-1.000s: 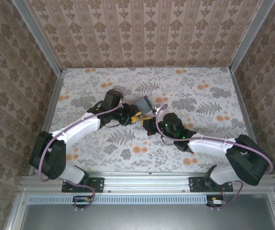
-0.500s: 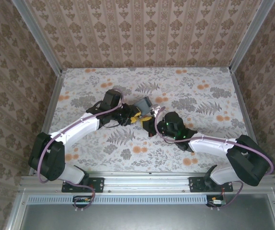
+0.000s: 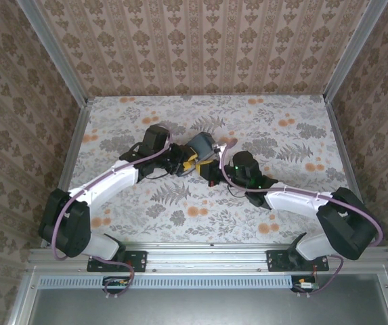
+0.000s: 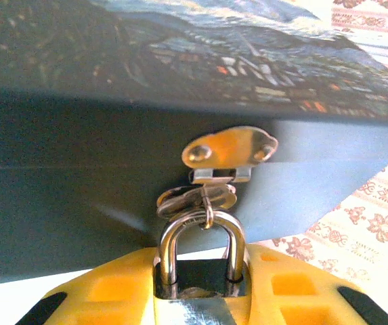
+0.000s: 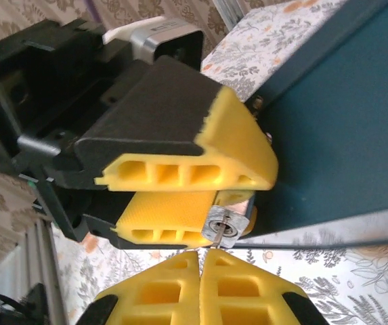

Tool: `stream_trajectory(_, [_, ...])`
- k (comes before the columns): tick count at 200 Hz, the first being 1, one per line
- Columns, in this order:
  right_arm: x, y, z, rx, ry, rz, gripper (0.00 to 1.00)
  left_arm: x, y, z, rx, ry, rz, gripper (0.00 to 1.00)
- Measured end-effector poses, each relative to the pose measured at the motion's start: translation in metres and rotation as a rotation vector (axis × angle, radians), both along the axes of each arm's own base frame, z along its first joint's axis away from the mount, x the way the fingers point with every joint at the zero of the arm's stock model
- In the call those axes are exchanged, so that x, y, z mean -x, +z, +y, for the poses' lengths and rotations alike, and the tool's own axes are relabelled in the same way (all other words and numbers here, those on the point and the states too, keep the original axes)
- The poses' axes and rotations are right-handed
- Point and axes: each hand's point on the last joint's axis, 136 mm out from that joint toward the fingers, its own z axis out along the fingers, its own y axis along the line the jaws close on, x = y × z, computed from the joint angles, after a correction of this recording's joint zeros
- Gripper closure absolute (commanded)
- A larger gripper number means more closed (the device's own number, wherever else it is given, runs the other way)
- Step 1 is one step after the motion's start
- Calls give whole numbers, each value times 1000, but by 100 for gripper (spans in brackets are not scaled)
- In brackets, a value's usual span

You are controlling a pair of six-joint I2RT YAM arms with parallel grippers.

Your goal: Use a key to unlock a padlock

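My left pincer (image 4: 195, 306) is barely open, clamped on the padlock (image 4: 200, 261) body. Its silvery shackle stands upright, threaded through the hasp (image 4: 229, 150) of the dark blue box (image 4: 78, 176). My right pincer (image 5: 202, 261) is pressed shut, pinching a thin key (image 5: 215, 233) at the lock's keyhole.

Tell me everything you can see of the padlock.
The padlock is small, silvery metal. Its thin polished shackle looks closed, both legs in the body, and passes through a ring under the hasp of the blue box. The left pincer clamps the body between yellow fingers. The keyhole end faces the shut right pincer, which seems to hold a thin key to it.
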Motion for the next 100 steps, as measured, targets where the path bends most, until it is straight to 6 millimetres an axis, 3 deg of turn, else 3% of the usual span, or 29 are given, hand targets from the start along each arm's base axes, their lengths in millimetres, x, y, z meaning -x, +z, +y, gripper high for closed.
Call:
stream_trajectory(56, [-6, 2, 2, -109, -50, 176, 100, -3, 1, 3, 10, 23, -6, 100])
stream_trajectory(100, [-2, -1, 6, 54, -36, 33, 100, 0, 0, 6, -2, 24, 6, 100])
